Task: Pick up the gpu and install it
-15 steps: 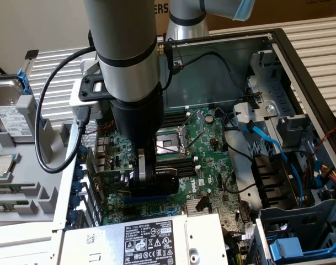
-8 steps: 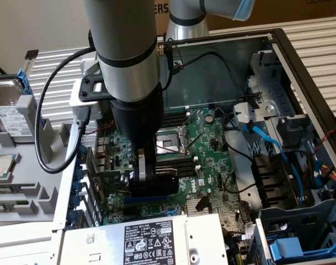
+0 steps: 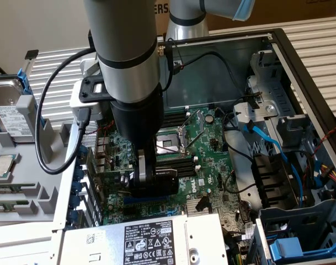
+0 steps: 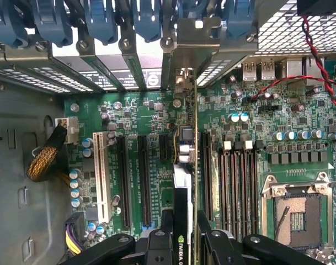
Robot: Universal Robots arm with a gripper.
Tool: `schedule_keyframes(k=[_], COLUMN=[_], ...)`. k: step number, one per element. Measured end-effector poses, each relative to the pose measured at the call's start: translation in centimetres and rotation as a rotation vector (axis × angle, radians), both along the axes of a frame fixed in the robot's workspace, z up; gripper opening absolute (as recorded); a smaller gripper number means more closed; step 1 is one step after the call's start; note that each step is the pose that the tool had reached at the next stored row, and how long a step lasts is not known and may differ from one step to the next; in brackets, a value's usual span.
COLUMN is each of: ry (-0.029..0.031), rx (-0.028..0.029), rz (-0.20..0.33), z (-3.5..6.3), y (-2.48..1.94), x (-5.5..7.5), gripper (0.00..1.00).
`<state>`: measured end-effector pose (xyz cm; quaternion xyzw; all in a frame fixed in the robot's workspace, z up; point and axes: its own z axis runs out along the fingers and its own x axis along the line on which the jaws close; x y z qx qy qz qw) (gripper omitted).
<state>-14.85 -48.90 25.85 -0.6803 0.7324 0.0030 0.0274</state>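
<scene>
My gripper (image 4: 184,242) is shut on the gpu (image 4: 182,190), seen edge-on between my two black fingers (image 4: 166,223). The thin green card stands on edge over the large green motherboard (image 4: 300,110), lined up along the black expansion slots (image 4: 123,182). Its silver bracket (image 4: 198,34) reaches the case's rear slot openings. Whether its edge sits in a slot I cannot tell. In the exterior view my gripper (image 3: 151,178) is low inside the open computer case, and the gpu (image 3: 166,173) shows as a dark strip just above the board (image 3: 209,146).
Blue slot latches (image 4: 96,22) line the case's rear wall. The CPU socket (image 4: 297,212) lies beside the memory slots. A power supply (image 3: 151,240) borders the board, blue cables (image 3: 267,144) and drive cages (image 3: 300,232) fill the exterior view's right, and a hard drive (image 3: 8,105) rests outside the case.
</scene>
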Motion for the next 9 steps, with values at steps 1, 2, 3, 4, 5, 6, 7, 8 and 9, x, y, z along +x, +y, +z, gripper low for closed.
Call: schedule_keyframes(k=[1,2,3,4,5,6,7,8,9], ry=[0.0,0.0,0.0,-0.0001,-0.0001,-0.0001,-0.0001,-0.0002,-0.0001], rx=[-0.0001,-0.0001,0.0,0.0,0.0001,0.0,-0.0001,-0.0004,-0.0006], rz=[0.0,0.0,0.0,0.0,0.0,0.0,0.0,0.0,0.0], z=[-0.02,-0.03,-0.04,-0.05,-0.05,-0.05,-0.05,-0.05,-0.06], y=[0.0,0.0,0.0,0.0,0.0,0.0,0.0,0.0,0.0], x=[0.0,-0.01,0.0,0.0,-0.01,-0.01,-0.01,-0.01,-0.02], gripper=[0.27,0.27,0.27,0.27,0.27,0.27,0.27,0.27,0.27])
